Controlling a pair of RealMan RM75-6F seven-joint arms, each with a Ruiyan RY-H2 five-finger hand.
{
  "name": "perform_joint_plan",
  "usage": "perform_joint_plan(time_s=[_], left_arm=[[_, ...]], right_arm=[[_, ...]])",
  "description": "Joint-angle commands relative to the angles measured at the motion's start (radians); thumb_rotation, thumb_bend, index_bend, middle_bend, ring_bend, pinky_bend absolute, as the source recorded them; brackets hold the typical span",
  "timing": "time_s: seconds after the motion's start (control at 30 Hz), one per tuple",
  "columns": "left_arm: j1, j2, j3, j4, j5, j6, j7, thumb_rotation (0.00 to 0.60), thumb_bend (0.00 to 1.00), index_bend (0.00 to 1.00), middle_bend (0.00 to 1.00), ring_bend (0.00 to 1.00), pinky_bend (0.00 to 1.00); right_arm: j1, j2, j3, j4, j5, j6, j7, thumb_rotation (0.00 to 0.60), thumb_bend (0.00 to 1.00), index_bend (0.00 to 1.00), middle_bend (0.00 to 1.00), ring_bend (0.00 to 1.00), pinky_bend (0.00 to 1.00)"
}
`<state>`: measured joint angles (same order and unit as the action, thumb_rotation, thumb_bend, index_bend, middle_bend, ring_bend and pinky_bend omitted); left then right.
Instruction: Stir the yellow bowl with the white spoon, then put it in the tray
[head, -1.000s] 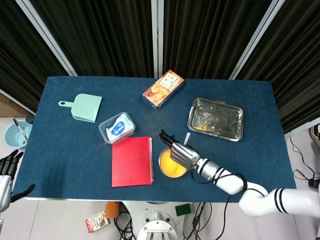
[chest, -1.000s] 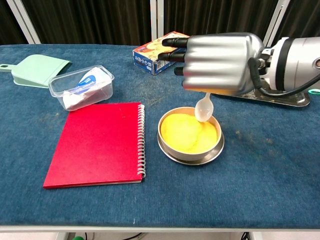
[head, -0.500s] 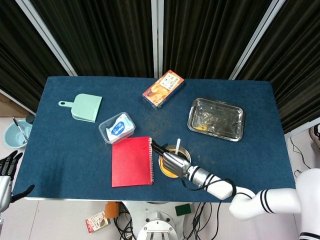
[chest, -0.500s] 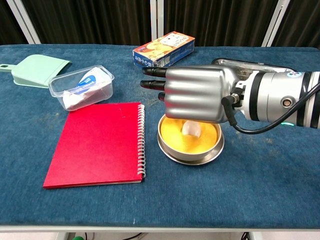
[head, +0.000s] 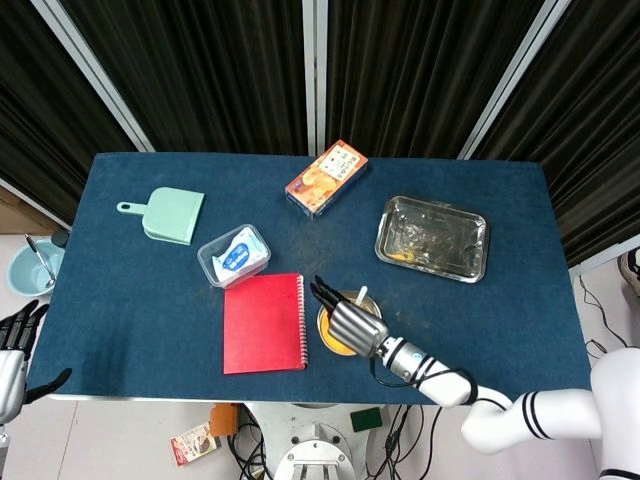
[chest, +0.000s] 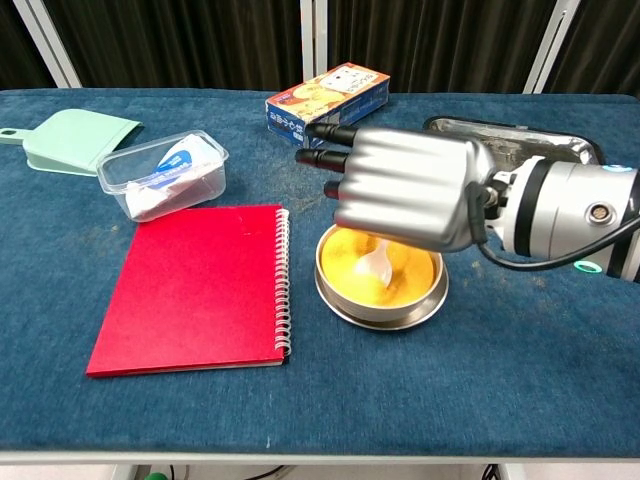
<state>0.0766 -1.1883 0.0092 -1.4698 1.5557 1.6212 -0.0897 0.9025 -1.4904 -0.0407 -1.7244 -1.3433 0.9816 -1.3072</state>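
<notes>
one white spoon (chest: 377, 268) in yellow bowl (chest: 381, 274), tray (head: 432, 238) contents unclear

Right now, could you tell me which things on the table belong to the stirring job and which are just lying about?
In the job:
- white spoon, held by the right hand, bowl end down in the yellow bowl
- tray, where it goes next

Lying about:
- red notebook
- clear container
- snack box
- green dustpan

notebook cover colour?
Plain red, with a metal spiral binding along its right edge; the notebook shows best in the chest view.
</notes>
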Motion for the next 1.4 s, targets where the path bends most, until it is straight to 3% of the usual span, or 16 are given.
perform_joint_plan(time_s=[0.03,0.3,0.5,0.57,0.7,0.83,1.03,1.4], left_arm=[[-0.002,0.002,0.000,-0.007,0.003,-0.001,0.006,0.600,0.12,0.07,0.05,0.08,0.12],[-0.003,0.015,0.001,-0.036,0.008,0.002,0.032,0.600,0.12,0.07,0.05,0.08,0.12],[-0.002,0.022,0.003,-0.056,0.014,0.006,0.050,0.600,0.12,0.07,0.05,0.08,0.12],[-0.003,0.024,0.004,-0.060,0.015,0.005,0.055,0.600,0.12,0.07,0.05,0.08,0.12],[0.002,0.022,0.001,-0.066,0.014,0.016,0.077,0.600,0.12,0.07,0.05,0.08,0.12],[0.007,0.017,0.003,-0.063,0.013,0.021,0.082,0.600,0.11,0.07,0.05,0.08,0.12],[0.013,0.006,0.006,-0.040,0.008,0.022,0.063,0.600,0.12,0.07,0.05,0.08,0.12],[0.020,-0.008,0.002,-0.024,-0.001,0.026,0.067,0.600,0.12,0.07,0.05,0.08,0.12]], right_arm=[[-0.050,0.003,0.016,0.015,-0.034,0.069,0.121,0.600,0.51,0.69,0.34,0.03,0.00],[-0.109,0.028,0.039,0.037,-0.075,0.146,0.289,0.600,0.50,0.69,0.34,0.03,0.00],[-0.120,0.041,0.042,0.057,-0.130,0.163,0.305,0.600,0.51,0.69,0.34,0.03,0.00],[-0.114,0.045,0.030,0.078,-0.171,0.158,0.254,0.600,0.52,0.69,0.34,0.03,0.00],[-0.082,0.046,-0.005,0.144,-0.319,0.134,0.013,0.600,0.53,0.70,0.35,0.06,0.00],[-0.085,0.008,-0.003,0.164,-0.371,0.120,-0.144,0.600,0.54,0.74,0.37,0.10,0.00],[-0.102,-0.046,0.026,0.175,-0.367,0.096,-0.256,0.600,0.53,0.74,0.37,0.11,0.00],[-0.083,0.027,0.086,0.062,-0.297,-0.038,-0.460,0.600,0.49,0.75,0.37,0.11,0.00]])
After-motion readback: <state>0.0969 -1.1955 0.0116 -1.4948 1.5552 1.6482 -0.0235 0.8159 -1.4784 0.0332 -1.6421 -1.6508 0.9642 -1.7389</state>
